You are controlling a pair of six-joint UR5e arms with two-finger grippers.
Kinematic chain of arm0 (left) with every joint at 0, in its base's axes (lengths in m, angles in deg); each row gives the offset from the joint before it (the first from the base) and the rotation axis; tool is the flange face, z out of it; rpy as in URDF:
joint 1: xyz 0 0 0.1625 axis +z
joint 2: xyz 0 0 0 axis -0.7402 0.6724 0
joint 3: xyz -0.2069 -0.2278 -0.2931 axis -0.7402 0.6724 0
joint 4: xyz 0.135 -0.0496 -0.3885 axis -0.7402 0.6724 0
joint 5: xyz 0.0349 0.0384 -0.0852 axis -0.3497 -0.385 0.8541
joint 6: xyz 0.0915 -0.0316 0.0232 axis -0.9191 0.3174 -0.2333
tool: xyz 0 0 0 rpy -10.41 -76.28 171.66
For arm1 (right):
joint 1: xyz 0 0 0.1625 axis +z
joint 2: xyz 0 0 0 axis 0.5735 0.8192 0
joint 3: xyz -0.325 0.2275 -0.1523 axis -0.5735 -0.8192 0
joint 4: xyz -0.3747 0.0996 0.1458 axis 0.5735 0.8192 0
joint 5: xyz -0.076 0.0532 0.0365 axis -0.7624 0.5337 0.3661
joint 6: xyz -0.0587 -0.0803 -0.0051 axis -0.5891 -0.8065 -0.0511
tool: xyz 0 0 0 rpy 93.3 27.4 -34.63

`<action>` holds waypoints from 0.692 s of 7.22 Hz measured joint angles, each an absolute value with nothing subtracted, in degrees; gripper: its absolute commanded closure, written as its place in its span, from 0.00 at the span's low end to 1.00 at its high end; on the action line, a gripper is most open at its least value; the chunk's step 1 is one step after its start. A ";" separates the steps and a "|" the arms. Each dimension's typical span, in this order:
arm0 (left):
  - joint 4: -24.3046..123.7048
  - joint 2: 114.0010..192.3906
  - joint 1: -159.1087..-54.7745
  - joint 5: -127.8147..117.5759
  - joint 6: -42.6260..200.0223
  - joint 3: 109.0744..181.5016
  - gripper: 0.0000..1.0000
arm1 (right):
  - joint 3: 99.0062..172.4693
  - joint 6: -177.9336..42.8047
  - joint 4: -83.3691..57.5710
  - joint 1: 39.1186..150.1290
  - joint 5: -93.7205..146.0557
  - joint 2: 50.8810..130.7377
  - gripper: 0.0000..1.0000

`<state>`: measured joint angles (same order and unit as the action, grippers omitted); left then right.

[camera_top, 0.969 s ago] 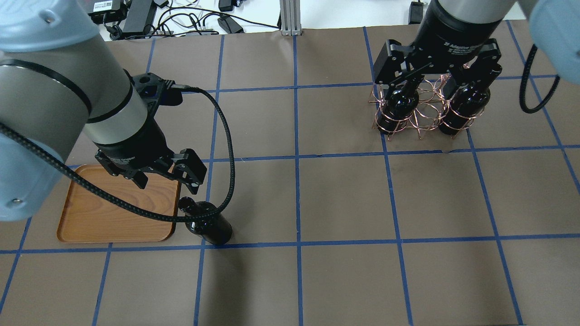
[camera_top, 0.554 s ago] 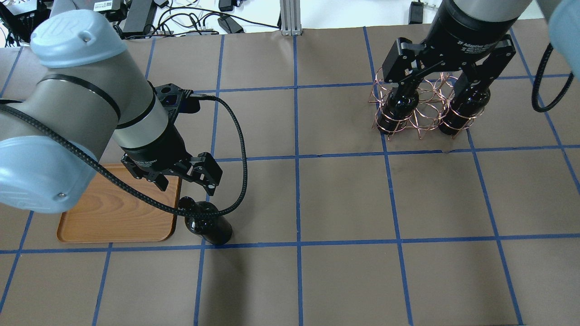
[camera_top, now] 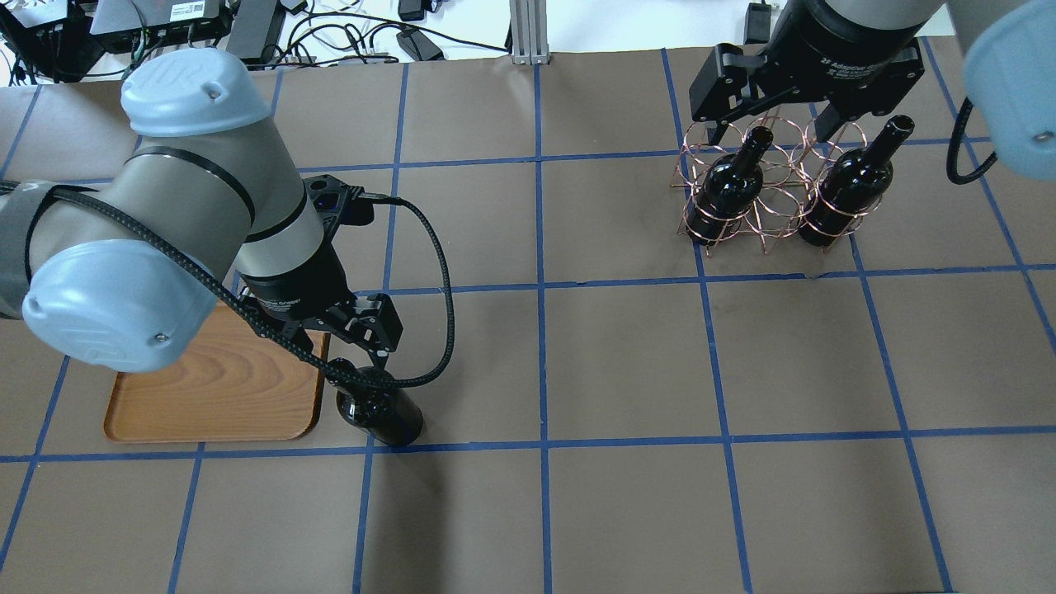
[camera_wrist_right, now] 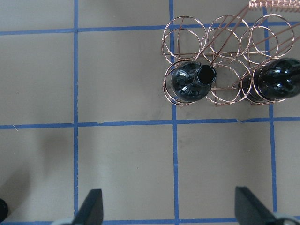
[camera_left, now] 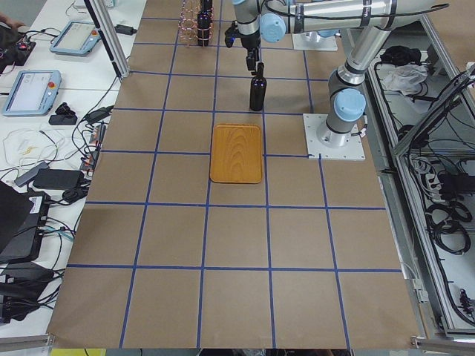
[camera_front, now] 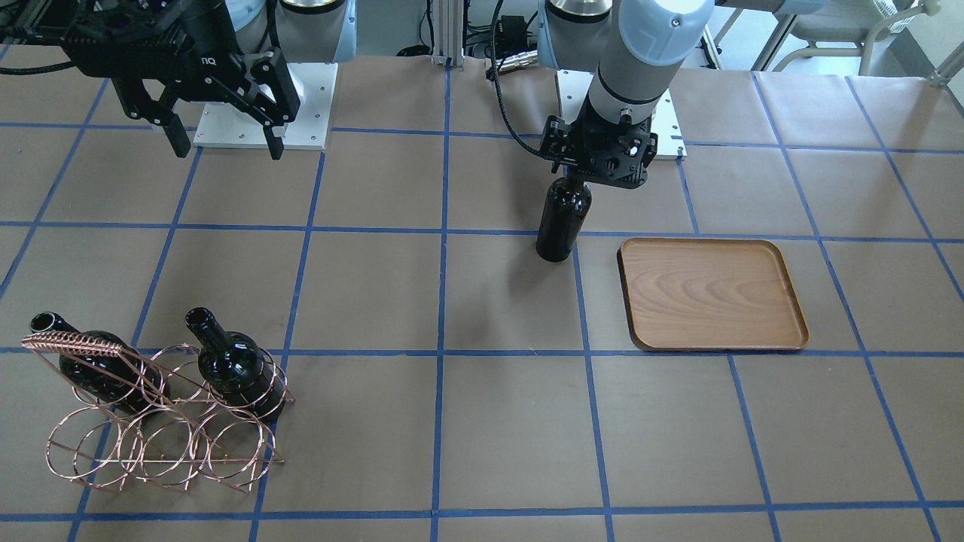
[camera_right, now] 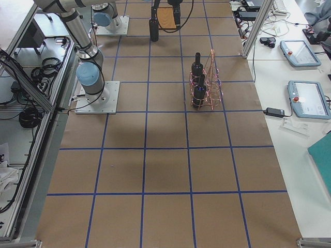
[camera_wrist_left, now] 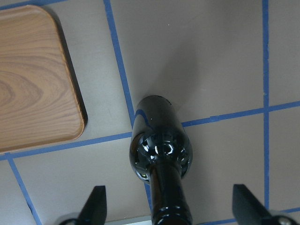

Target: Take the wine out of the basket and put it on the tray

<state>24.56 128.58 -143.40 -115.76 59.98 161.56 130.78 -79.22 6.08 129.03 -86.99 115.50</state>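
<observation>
One wine bottle (camera_top: 384, 412) stands upright on the table just right of the wooden tray (camera_top: 198, 396). It also shows in the front view (camera_front: 561, 226) and the left wrist view (camera_wrist_left: 159, 140). My left gripper (camera_top: 351, 351) is open, its jaws wide on either side of the bottle's neck without touching it. Two more wine bottles (camera_top: 730, 186) (camera_top: 850, 194) stand tilted in the copper wire basket (camera_top: 767, 219). My right gripper (camera_top: 780, 115) is open and empty, raised above the basket's far side. The tray holds nothing.
The basket (camera_front: 151, 436) stands at the table's far right in the overhead view. Cables and power bricks (camera_top: 247, 33) lie beyond the table's far edge. A metal post (camera_top: 524, 33) stands at the far edge centre.
My left gripper has moved down and toward the standing bottle and now straddles its neck. My right gripper has risen and pulled back from the basket, uncovering both bottle necks.
</observation>
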 measured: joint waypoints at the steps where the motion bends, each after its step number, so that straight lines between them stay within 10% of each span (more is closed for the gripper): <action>1: 24.74 128.67 -143.43 -115.76 59.93 161.87 0.12 | 131.10 -79.30 6.84 129.06 -87.81 115.62 0.00; 5: 27.64 128.88 -143.45 -115.61 59.92 162.30 0.25 | 131.41 -78.75 5.29 129.19 -89.72 116.02 0.00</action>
<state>27.64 128.88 -143.45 -115.61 59.92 162.30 131.41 -78.75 5.29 129.19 -89.72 116.02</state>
